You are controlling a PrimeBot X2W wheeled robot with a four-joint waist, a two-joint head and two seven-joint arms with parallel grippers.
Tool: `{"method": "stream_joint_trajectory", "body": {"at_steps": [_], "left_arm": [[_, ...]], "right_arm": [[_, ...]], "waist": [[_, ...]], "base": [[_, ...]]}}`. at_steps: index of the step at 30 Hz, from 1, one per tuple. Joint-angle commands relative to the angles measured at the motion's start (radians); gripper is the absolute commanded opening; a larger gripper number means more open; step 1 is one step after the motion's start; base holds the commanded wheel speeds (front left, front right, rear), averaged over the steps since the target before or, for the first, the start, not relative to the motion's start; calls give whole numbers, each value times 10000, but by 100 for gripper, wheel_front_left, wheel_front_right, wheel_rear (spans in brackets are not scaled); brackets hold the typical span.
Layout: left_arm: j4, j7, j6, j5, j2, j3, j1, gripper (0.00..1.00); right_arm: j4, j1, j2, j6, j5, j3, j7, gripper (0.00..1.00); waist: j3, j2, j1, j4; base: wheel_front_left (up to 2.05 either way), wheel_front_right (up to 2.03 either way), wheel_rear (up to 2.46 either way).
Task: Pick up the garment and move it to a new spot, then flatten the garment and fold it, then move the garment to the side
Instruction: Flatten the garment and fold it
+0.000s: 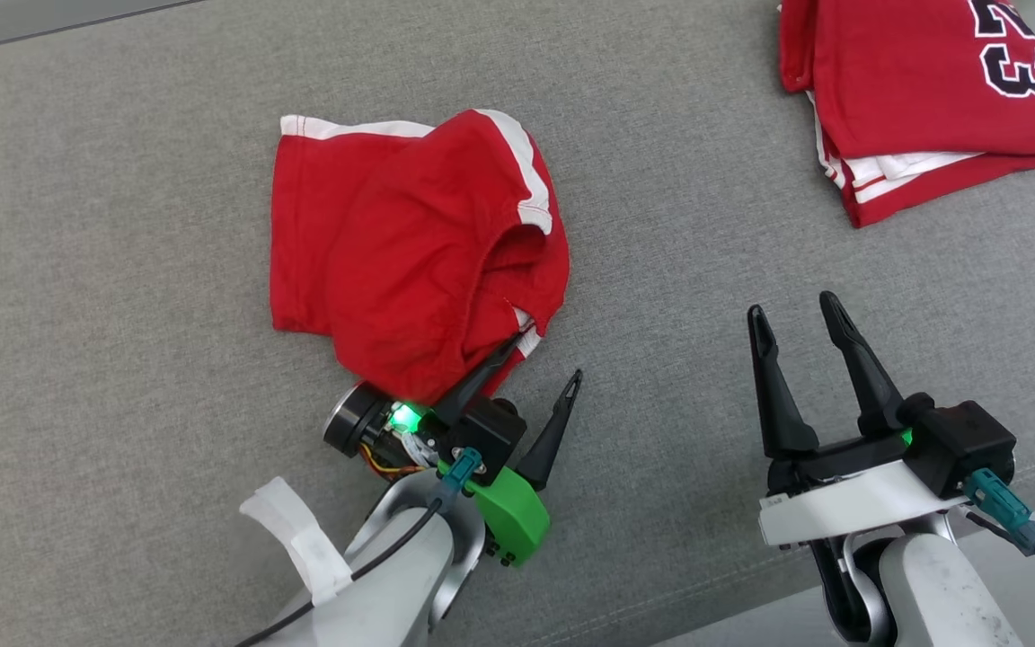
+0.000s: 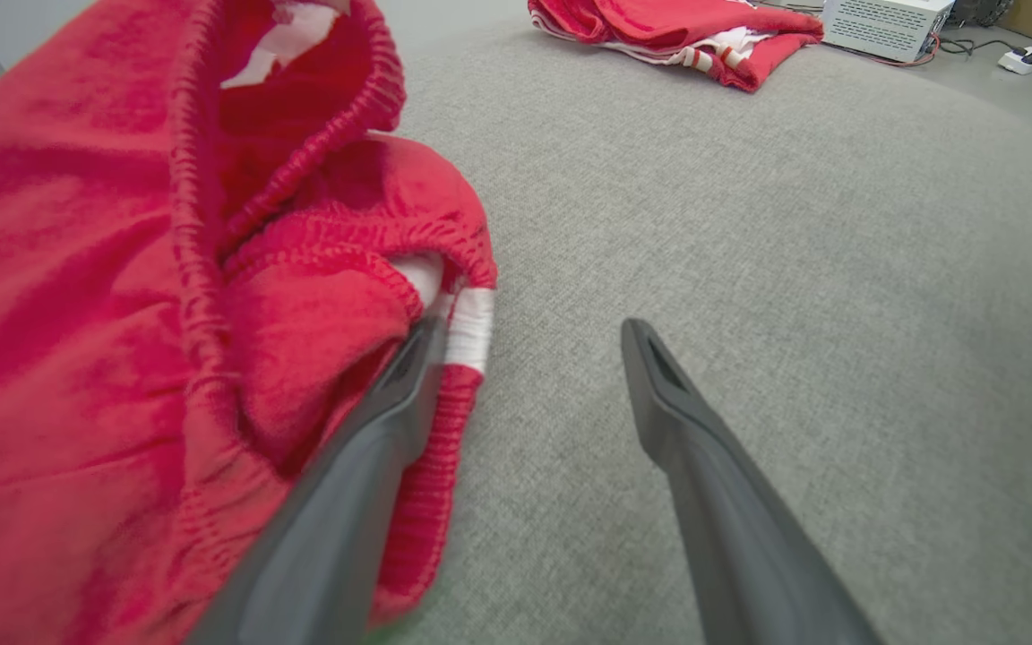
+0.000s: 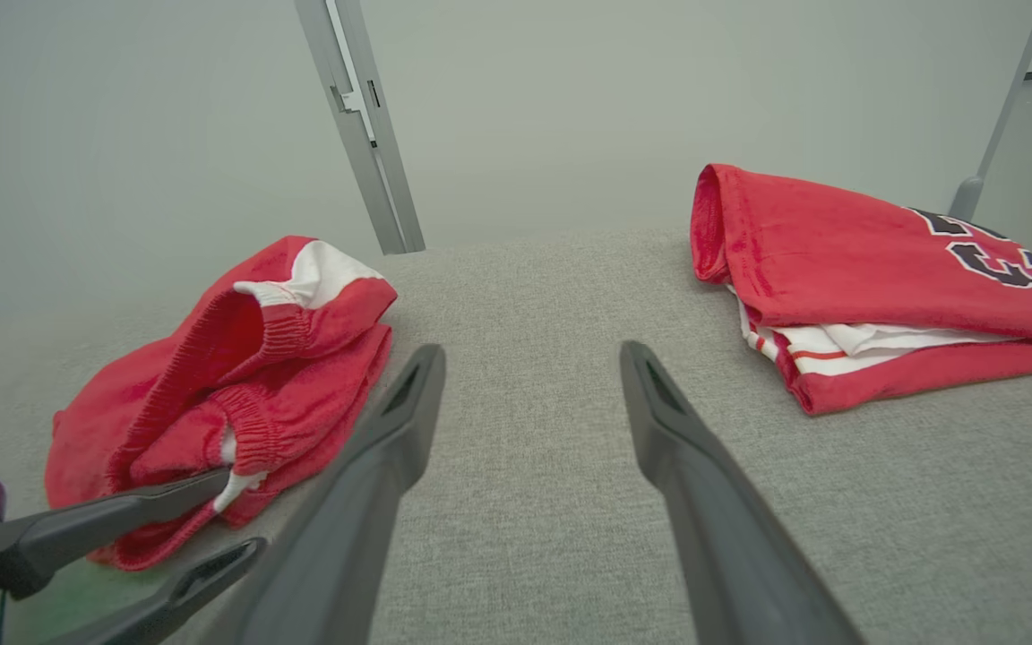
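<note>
The garment (image 1: 401, 243) is a pair of red shorts with white stripes, lying crumpled on the grey padded surface (image 1: 122, 270). My left gripper (image 1: 548, 355) is open at the garment's near right corner. One finger (image 2: 391, 403) touches the elastic waistband by a white stripe, while the other rests over bare surface. The left wrist view has the garment (image 2: 122, 269) bunched close on the left. My right gripper (image 1: 791, 304) stands open to the right, apart from the garment, with nothing between its fingers. The right wrist view shows the garment (image 3: 211, 394) and my left gripper (image 3: 238, 511) at lower left.
A folded red jersey (image 1: 922, 99) with black numerals lies at the far right of the surface. Beyond it stand a white box (image 2: 883, 22) and a power strip (image 2: 1027, 58). The surface's near edge runs past my right wrist at lower right.
</note>
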Motion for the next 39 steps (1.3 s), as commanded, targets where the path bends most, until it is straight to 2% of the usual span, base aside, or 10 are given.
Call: {"method": "stream_joint_trajectory", "body": {"at_steps": [1,5,6,7,17,23,27,33,36,39], "left_arm": [[108,-1,176,-151,56,-41,-276,100],[267,-1,525,-268,57,-173,-556,98],[263,-1,581,-320,58,-197,-615,42],[275,-1,628,-361,56,-233,-667,2],[-142,307,16,-1878,51,-401,-951,0],[-1752,1726,-756,-3651,50,-41,-1850,0],[-2845,2816,-980,-5150,53,701,-2812,0],[-4194,3941,-659,-6902,51,1870,-3658,0],[-4960,4620,-318,-7911,158,2229,-2836,0],[-5675,5166,39,-8392,709,2157,-1419,0]], "right_arm": [[-30,-153,10,-13,57,-20,-5,100],[-35,-161,20,-13,73,8,-5,100],[-32,-169,22,-15,81,18,-5,100],[-32,-177,24,-13,77,33,-5,100],[108,29,49,-13,93,-29,-5,100],[154,133,65,-13,157,13,-5,100],[197,291,68,-15,280,50,-5,100],[223,555,71,-15,271,65,-5,100],[193,666,69,-13,165,-30,-5,100],[141,730,71,-13,58,-169,-5,100]], "waist": [[61,-1,-1,-35],[113,-1,-1,-38],[121,-1,-1,-41],[128,-1,-1,-43],[-329,-1,-1,-80],[-887,-1,-1,-196],[-1239,-1,-1,-222],[-1783,-1,-1,-16],[-1938,-1,-1,183],[-1975,-1,-1,414]], "base": [[0,0,0],[0,0,0],[0,0,0],[0,0,0],[0,0,0],[0,0,0],[0,0,0],[0,0,0],[0,0,0],[0,0,0]]}}
